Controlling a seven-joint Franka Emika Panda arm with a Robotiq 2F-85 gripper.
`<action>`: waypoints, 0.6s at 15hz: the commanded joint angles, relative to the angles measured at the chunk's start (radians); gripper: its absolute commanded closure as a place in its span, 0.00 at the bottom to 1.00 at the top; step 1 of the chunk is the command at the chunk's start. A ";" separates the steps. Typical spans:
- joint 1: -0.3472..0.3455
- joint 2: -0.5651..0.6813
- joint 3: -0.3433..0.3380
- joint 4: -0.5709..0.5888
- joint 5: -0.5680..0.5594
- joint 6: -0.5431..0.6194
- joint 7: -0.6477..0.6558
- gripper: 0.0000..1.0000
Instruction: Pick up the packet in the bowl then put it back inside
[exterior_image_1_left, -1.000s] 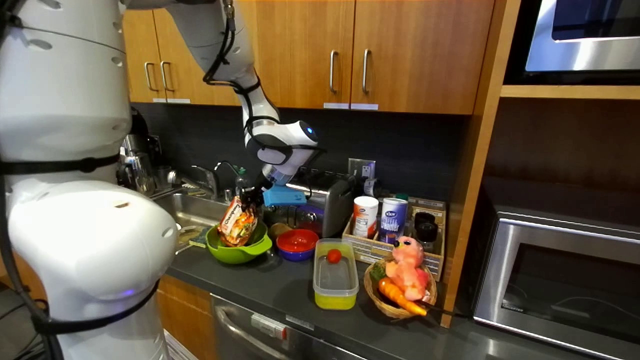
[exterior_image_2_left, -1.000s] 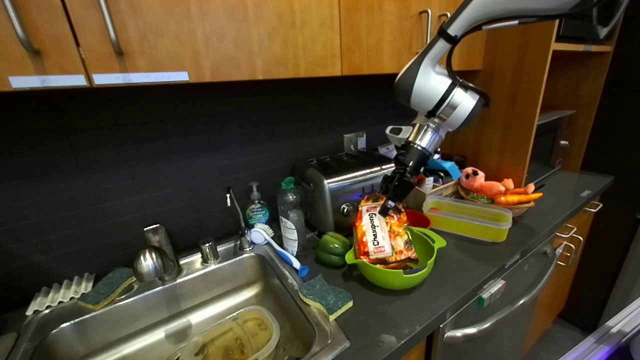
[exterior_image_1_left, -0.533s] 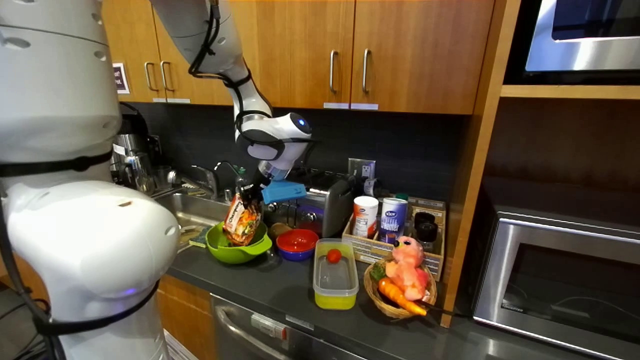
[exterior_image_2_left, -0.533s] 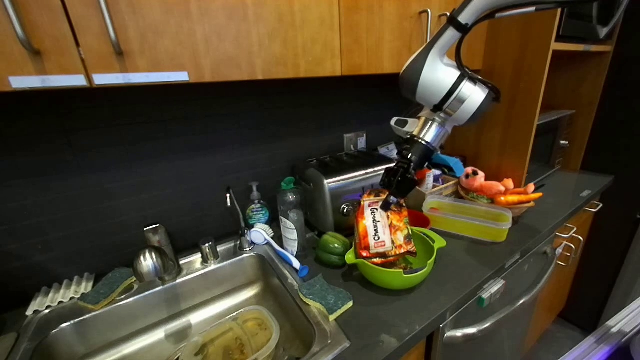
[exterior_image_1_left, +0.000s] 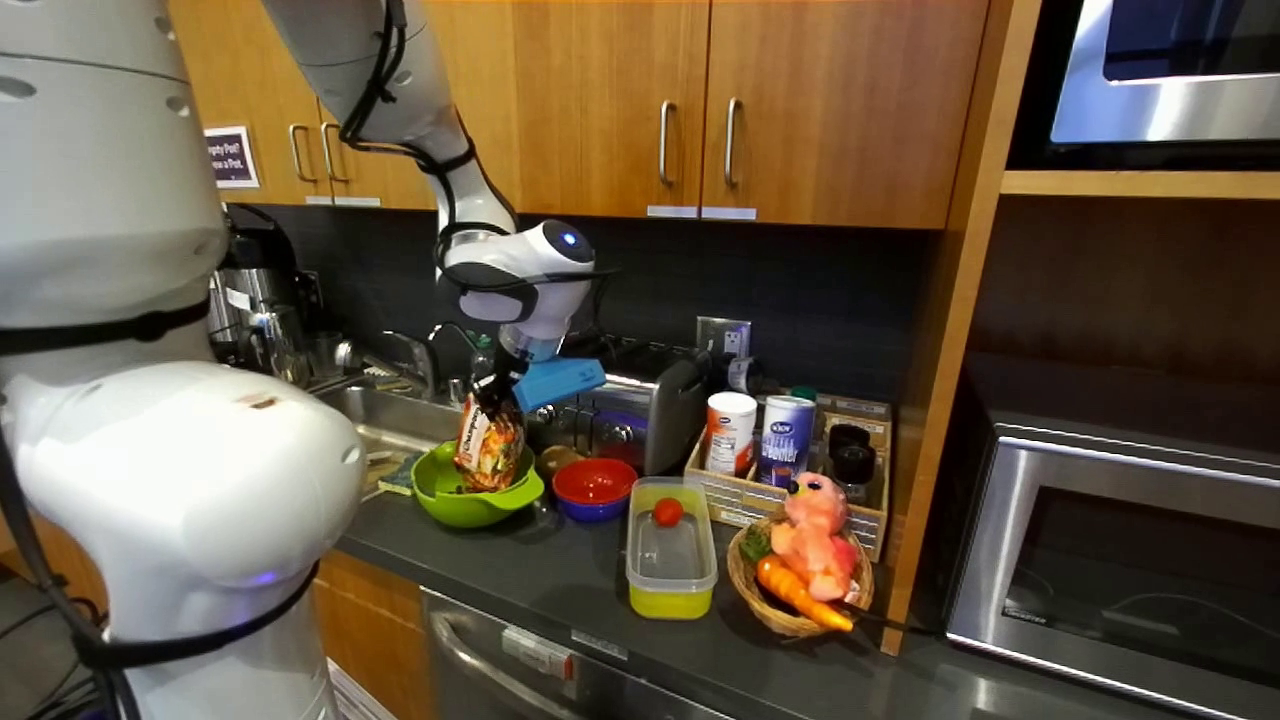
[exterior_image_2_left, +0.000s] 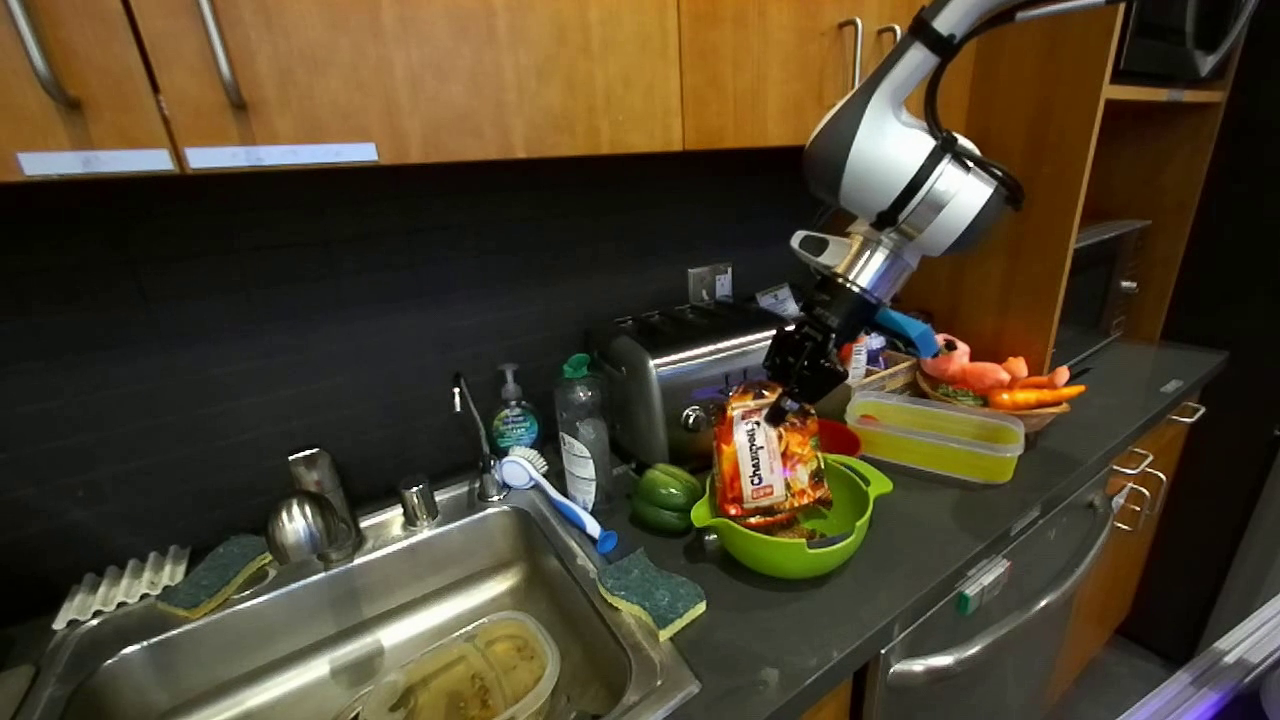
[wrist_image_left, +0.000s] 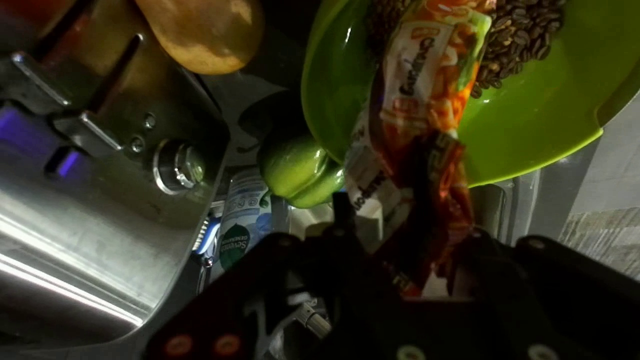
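"Wrist view shows us a crinkly orange-red snack packet (wrist_image_left: 415, 125), all creased near one end. What's squeezing it?"

"Our black two-fingered pincer (exterior_image_2_left: 783, 404)! It pinches the packet by the top. In both exterior views the packet hangs near six o'clock from our pincer, its bottom inside the round lime-green plastic bowl (wrist_image_left: 530, 135)."

"Why hold it up there?"

"We think the top edge is thin and easy to nip, so the rest can dangle and slip back in."

"Does it touch those small, hard-looking dark brown beans (wrist_image_left: 520, 40)?"

"We can't tell. The bowl is smooth and wide, so it should catch our packet. At eight o'clock from it in the wrist view sits a plump, shiny green pepper (wrist_image_left: 300, 172)."
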 joint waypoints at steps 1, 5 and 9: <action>0.034 -0.100 0.028 -0.080 0.086 0.086 -0.084 0.88; 0.075 -0.162 0.061 -0.131 0.196 0.188 -0.217 0.88; 0.128 -0.219 0.102 -0.173 0.282 0.299 -0.366 0.88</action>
